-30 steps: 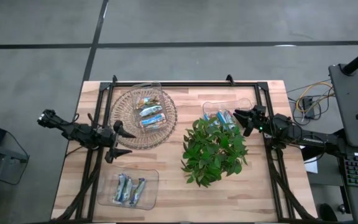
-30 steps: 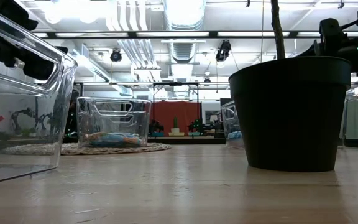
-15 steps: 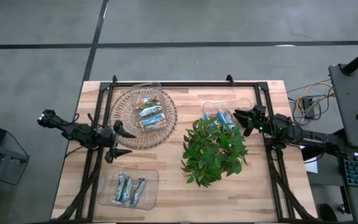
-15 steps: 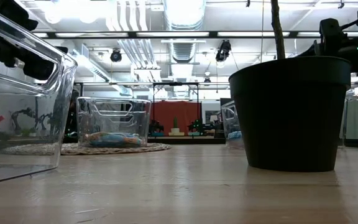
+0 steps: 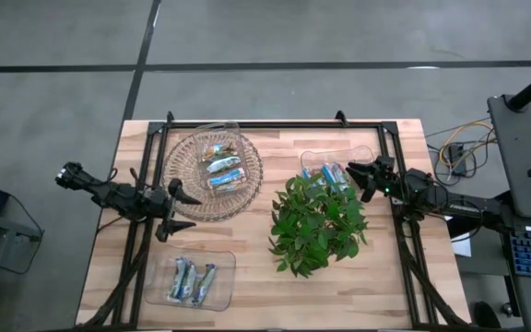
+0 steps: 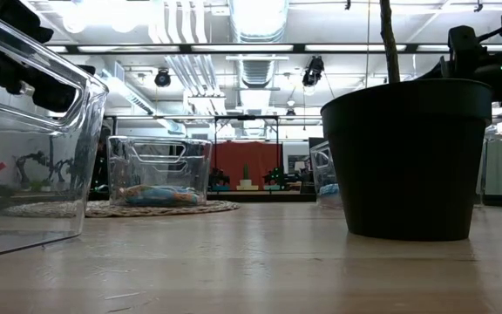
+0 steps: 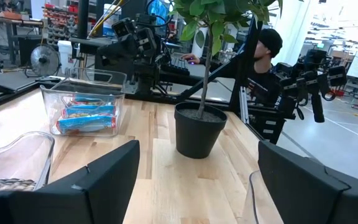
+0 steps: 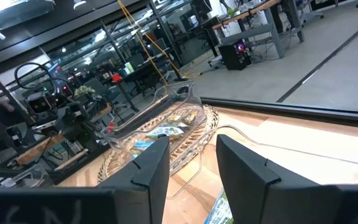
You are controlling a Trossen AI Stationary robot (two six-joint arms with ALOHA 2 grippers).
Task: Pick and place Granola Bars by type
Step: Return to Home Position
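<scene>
Granola bars lie in three clear bins. Mixed ones fill the bin [image 5: 219,159] on a round woven mat [image 5: 182,184]. Silvery-blue ones lie in the bin [image 5: 335,166] behind the plant, also seen as a bin [image 7: 82,115] in the left wrist view. More lie in the near-left bin [image 5: 192,279]. My left gripper [image 5: 178,210] hovers open beside the mat's near-left rim, with nothing between its fingers [image 7: 104,180]. My right gripper [image 5: 358,177] hovers next to the blue-bar bin's right end, open by a narrow gap [image 8: 192,168], holding nothing.
A leafy plant [image 5: 316,226] in a black pot [image 6: 408,157] stands right of centre and hides part of the blue-bar bin. A black frame rail [image 5: 275,124] runs along the far edge. A person [image 7: 263,56] sits beyond the table's right side.
</scene>
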